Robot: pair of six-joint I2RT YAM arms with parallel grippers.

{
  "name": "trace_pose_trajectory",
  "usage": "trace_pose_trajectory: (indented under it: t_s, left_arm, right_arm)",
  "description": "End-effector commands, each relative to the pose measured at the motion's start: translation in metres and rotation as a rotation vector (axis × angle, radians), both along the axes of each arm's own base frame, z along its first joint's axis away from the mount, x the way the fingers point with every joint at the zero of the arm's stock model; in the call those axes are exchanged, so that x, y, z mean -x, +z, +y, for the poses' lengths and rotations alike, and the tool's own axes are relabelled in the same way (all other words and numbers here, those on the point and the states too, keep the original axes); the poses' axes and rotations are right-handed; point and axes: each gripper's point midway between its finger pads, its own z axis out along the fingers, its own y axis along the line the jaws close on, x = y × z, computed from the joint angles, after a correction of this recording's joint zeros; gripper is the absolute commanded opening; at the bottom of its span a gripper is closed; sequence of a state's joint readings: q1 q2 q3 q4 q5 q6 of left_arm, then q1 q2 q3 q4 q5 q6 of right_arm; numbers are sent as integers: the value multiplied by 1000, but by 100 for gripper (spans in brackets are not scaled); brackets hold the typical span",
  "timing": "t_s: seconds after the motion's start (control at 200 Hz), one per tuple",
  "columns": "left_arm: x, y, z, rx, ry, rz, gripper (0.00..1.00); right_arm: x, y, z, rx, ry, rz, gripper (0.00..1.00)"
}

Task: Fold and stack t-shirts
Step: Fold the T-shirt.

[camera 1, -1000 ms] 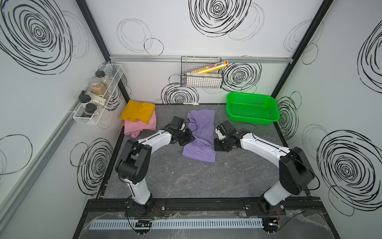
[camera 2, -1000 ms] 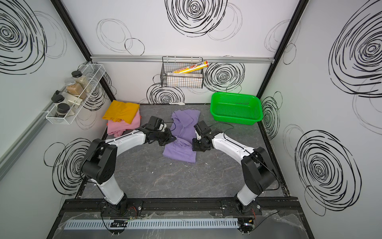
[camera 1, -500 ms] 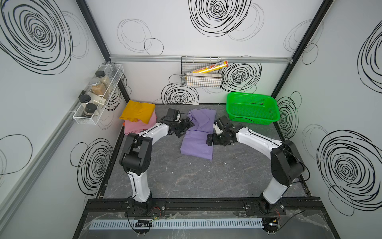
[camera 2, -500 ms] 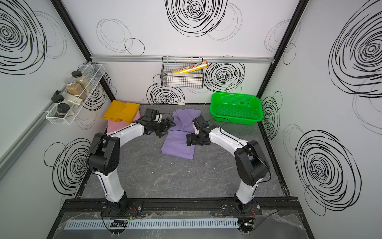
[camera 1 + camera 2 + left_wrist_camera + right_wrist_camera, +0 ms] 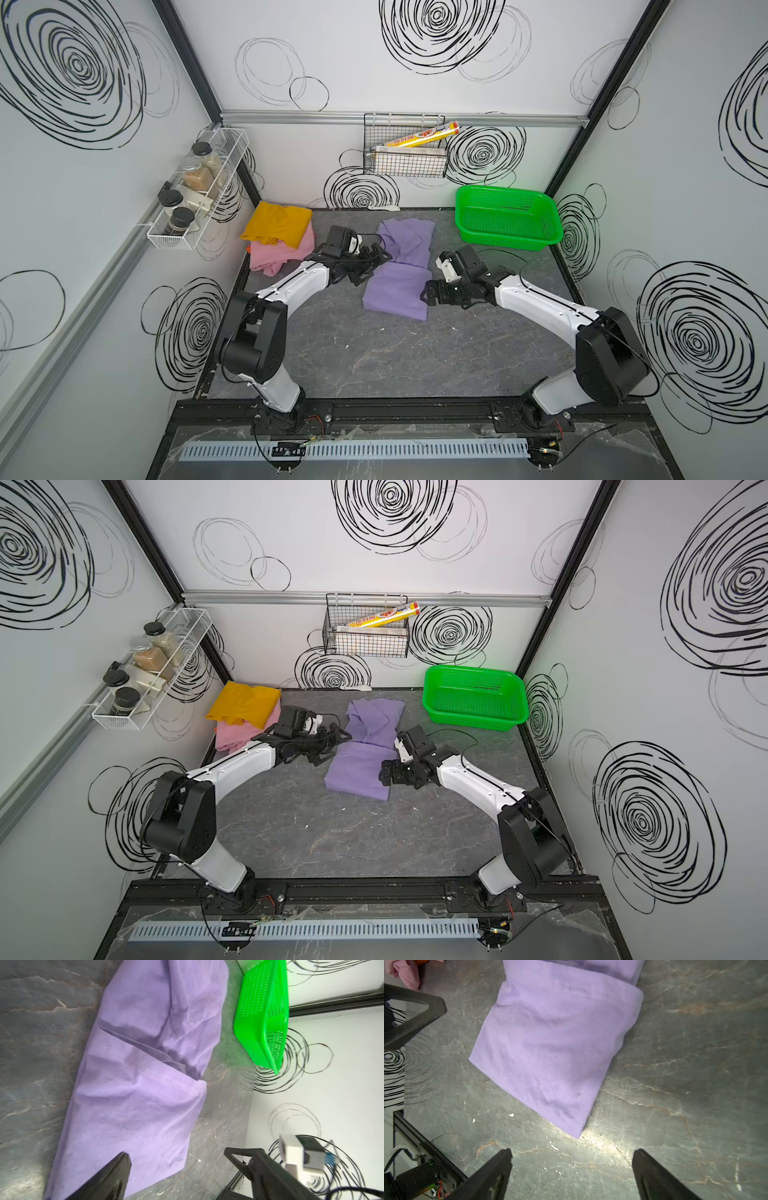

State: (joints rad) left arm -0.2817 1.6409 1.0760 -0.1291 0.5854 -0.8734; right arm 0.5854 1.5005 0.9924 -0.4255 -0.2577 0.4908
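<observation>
The purple shirt lies just past the middle of the table, its long axis running 6 to 12. A second ago both grippers were clamped on its near hem, carrying it toward 12. Now that hem lies dropped across the shirt's middle, a stitched edge over the far half, and the near half is a flat doubled panel. So this fold looks done. The shirt is shorter, but probably wants one more fold before it is stacked.

The right gripper sits at the panel's 3 o'clock, jaws spread wide and empty. Its wrist view shows only stone between the fingers, with the shirt's corner just ahead. The left gripper is at the 9 o'clock edge, jaws equally wide, holding nothing. One finger overlaps the cloth in its wrist view, though I cannot tell whether it touches or hovers.

Farther off, at 10 o'clock, the yellow shirt rests folded on the pink shirt, which makes the stack. At 1 o'clock stands the basket, apart from the shirts.
</observation>
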Motion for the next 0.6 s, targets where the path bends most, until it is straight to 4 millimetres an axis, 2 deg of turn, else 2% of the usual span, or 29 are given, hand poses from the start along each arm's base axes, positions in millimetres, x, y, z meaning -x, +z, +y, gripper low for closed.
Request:
trace_pose_trajectory:
  t_s: [0.0, 0.115, 0.195, 0.295, 0.406, 0.596]
  left_arm:
    - [5, 10, -14, 81, -44, -34, 97]
    - [2, 17, -30, 126, -82, -60, 97]
    - [-1, 13, -37, 113, -101, -48, 97]
    - [-1, 5, -38, 35, -125, -41, 98]
    - [7, -10, -26, -65, -133, -16, 98]
    - [33, -30, 3, -215, -135, 17, 98]
  right_arm:
    - [-4, 14, 12, -98, -3, -29, 95]
    - [-8, 19, 16, -114, -3, -43, 94]
    - [-10, 22, 15, -113, -13, -49, 94]
    - [-8, 17, 12, -91, -21, -33, 93]
    - [-3, 10, 9, -88, -29, -16, 91]
    - [13, -4, 2, -101, -50, 23, 89]
